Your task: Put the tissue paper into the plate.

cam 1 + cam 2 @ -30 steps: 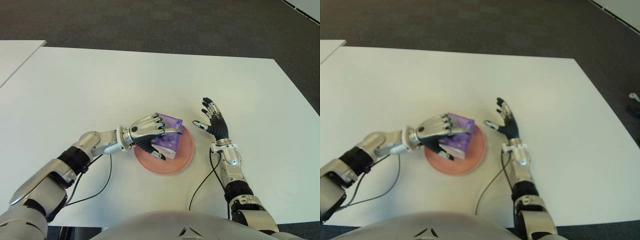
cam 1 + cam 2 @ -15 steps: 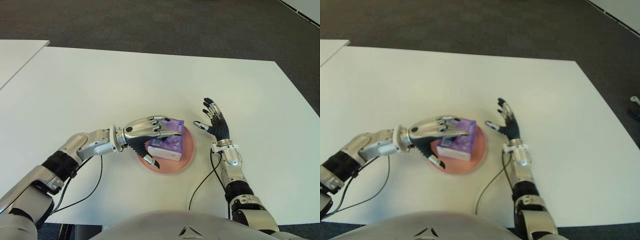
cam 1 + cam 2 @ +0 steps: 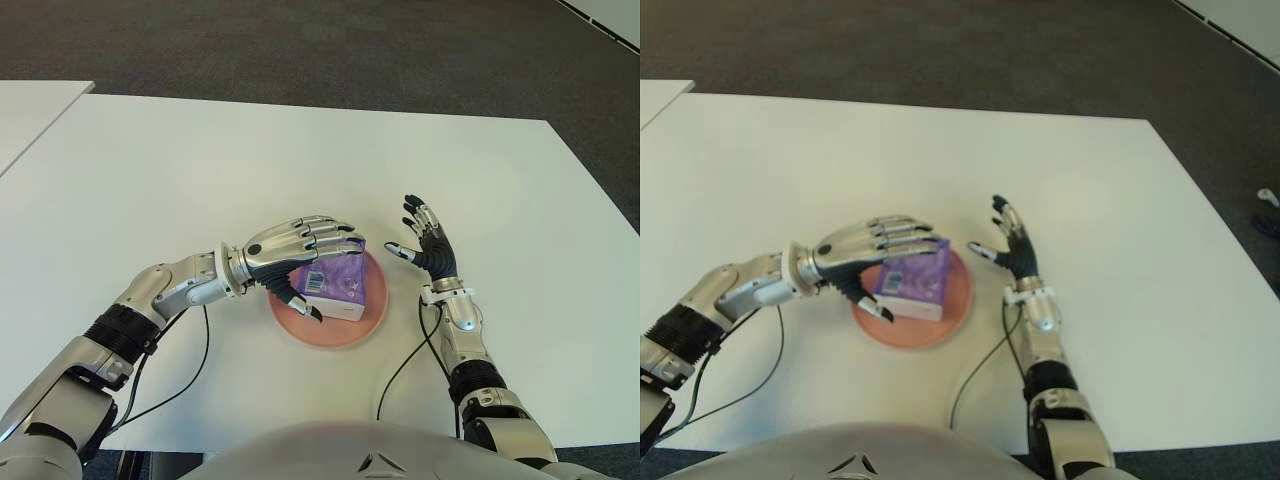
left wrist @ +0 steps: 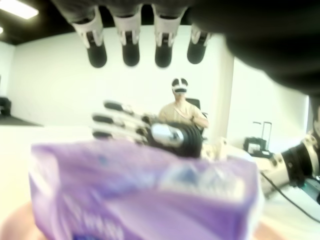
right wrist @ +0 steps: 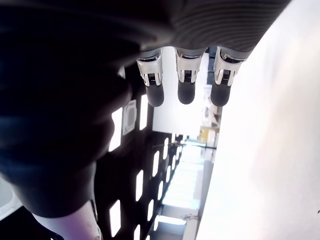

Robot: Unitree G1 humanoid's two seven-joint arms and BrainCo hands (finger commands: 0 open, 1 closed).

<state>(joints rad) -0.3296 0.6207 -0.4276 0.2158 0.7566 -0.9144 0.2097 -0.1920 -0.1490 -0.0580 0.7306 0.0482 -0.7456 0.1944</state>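
Note:
A purple tissue pack (image 3: 338, 283) lies flat in the pink plate (image 3: 368, 318) on the white table (image 3: 200, 170). My left hand (image 3: 300, 243) hovers just above the pack's left part with its fingers stretched out and spread, holding nothing. In the left wrist view the pack (image 4: 145, 192) sits below the fingertips (image 4: 131, 56) with a clear gap between them. My right hand (image 3: 425, 245) stands open to the right of the plate, fingers spread and pointing up.
Black cables (image 3: 405, 365) trail from both wrists across the table's near part. A second white table's corner (image 3: 35, 105) shows at the far left. A person wearing a headset sits in the background of the left wrist view (image 4: 180, 105).
My left hand has let go of the tissue pack, opened its fingers and lifted straight up. The pack now lies flat in the plate. The right hand has stayed put.

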